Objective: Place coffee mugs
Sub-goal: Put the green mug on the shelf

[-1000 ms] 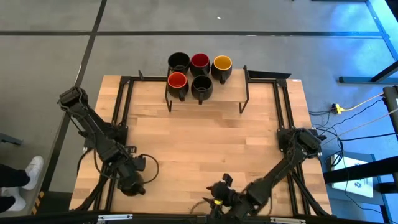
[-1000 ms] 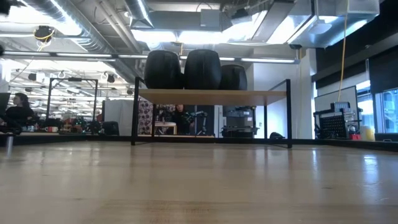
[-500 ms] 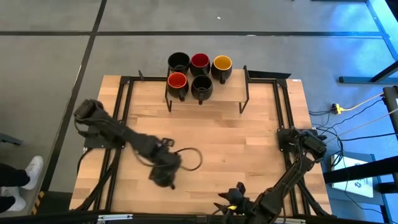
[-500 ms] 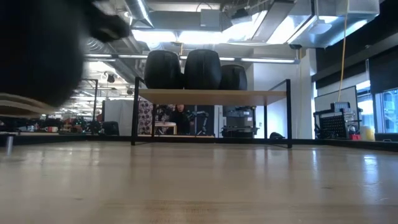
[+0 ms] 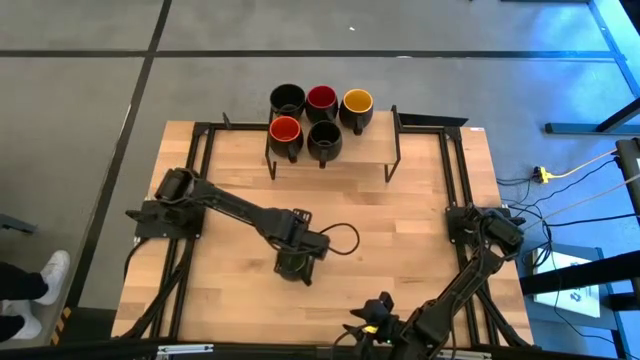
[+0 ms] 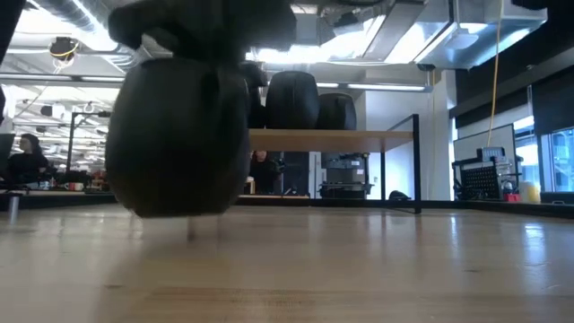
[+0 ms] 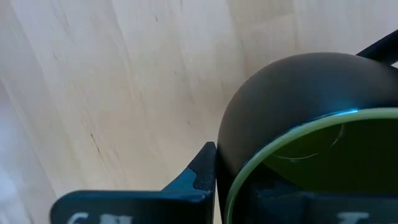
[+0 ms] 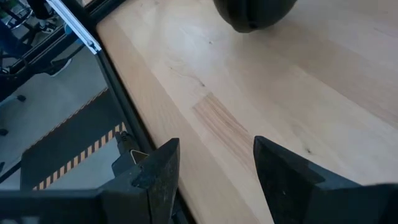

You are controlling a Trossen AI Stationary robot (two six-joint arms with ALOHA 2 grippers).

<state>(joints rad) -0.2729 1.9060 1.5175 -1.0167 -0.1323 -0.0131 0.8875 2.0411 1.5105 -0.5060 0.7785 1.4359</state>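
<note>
My left gripper [image 5: 297, 264] is out over the middle of the table, shut on a dark mug [image 6: 179, 135] whose green inside shows in the left wrist view [image 7: 311, 162]. Five more mugs stand on a small shelf [image 5: 365, 155] at the far edge: black [image 5: 287, 100], dark red [image 5: 321, 98] and yellow [image 5: 357, 102] behind, orange-red [image 5: 285, 130] and black [image 5: 324, 136] in front. My right gripper [image 5: 375, 322] waits open at the near edge, touching nothing; its wrist view shows the held mug [image 8: 255, 12] farther off. My left gripper comes at the green mug from above, at its rim [image 7: 273, 143]. One finger [image 7: 202, 171] lies against the outer wall just below the rim; the other finger is inside the mug. The mug hangs upright below the gripper, lifted clear of the table.
A black metal frame [image 5: 200, 170] runs along the table's left, right [image 5: 452, 170] and far sides, and the shelf's black legs [image 6: 418, 161] stand on the table. Bare wood [image 5: 400, 230] lies between the held mug and the shelf. People and benches show in the room behind.
My left arm has swung from the near left corner toward the table's middle, carrying the mug to the right and slightly toward the far edge; the mug now fills the left of the low view. My right gripper has drawn back a little toward the near edge.
</note>
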